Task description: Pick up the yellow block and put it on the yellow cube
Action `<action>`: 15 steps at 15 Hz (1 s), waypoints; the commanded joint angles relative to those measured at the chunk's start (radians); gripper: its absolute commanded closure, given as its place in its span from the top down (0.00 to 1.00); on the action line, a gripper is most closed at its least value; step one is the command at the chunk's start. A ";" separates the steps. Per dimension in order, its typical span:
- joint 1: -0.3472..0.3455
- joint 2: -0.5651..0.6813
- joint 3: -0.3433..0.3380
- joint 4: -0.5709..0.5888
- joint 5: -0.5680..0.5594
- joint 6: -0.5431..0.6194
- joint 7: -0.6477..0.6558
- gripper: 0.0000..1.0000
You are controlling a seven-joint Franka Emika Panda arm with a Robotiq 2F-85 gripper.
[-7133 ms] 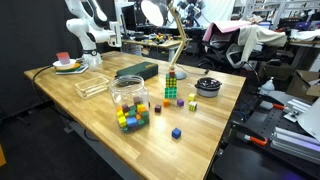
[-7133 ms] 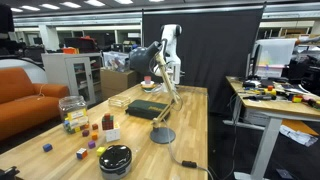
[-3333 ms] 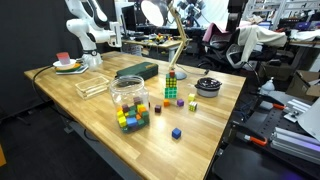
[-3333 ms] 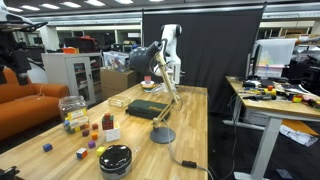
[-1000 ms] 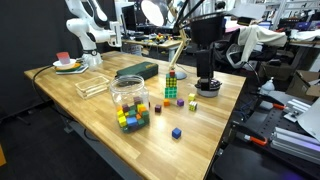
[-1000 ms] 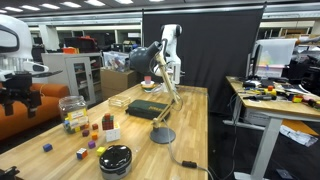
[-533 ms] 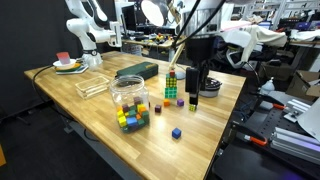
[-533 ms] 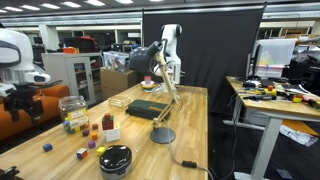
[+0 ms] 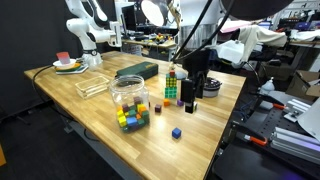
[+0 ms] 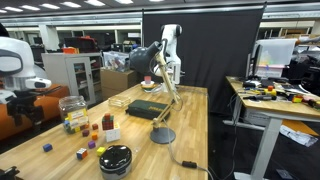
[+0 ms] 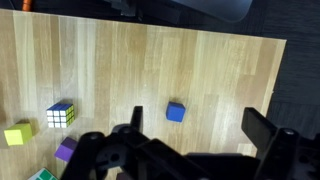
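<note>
In the wrist view a yellow block lies at the left edge, beside a multicoloured puzzle cube. A blue cube lies on the wood just ahead of my gripper. The gripper is open and empty, with its fingers spread wide. In an exterior view the gripper hangs low over the table right of the puzzle cube, with the blue cube in front of it. Several yellow and coloured blocks lie by a glass jar. The gripper also shows in an exterior view.
A black bowl and a desk lamp's base stand near the gripper. A dark box and a wooden tray lie further back. A purple block lies near the yellow one. The table's edge is close on the right.
The arm has swung in over the table, come down, and shifted slightly towards the puzzle cube. The gripper has stayed open. The blocks have not moved.
</note>
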 commanded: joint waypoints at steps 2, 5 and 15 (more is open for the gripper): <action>-0.010 -0.001 0.010 0.000 0.002 -0.002 -0.002 1.00; -0.011 0.046 0.010 0.007 -0.060 0.058 0.071 1.00; 0.040 0.279 -0.048 0.073 -0.240 0.230 0.339 1.00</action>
